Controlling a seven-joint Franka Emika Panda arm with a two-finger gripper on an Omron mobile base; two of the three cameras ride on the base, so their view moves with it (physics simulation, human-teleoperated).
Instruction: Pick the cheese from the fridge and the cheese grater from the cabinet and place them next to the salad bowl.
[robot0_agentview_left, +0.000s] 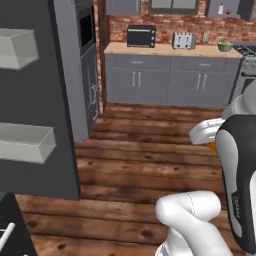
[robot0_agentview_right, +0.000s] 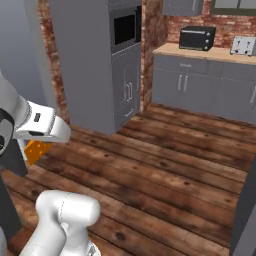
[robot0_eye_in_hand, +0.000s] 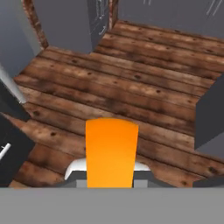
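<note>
Item: cheese (robot0_eye_in_hand: 111, 153), orange wedge. Location: clamped in the fingers (robot0_eye_in_hand: 78, 183), carried in the air above the wooden plank floor (robot0_eye_in_hand: 131, 87). In the hand view the wedge rises from between the two fingers, its broad orange face toward the camera and hiding most of the finger tips. In the right base view the same orange wedge (robot0_agentview_right: 36, 150) hangs just under the white hand.

Item: salad bowl (robot0_agentview_left: 225, 46), pale, green leaves inside. Location: far end of the tan surface (robot0_agentview_left: 165, 49), well apart from the cheese, beyond a toaster (robot0_agentview_left: 183, 40) and a black toaster oven (robot0_agentview_left: 141, 36).

Item: fridge door (robot0_agentview_left: 35, 100), dark grey, swung open, pale bins on its inner face.
</note>
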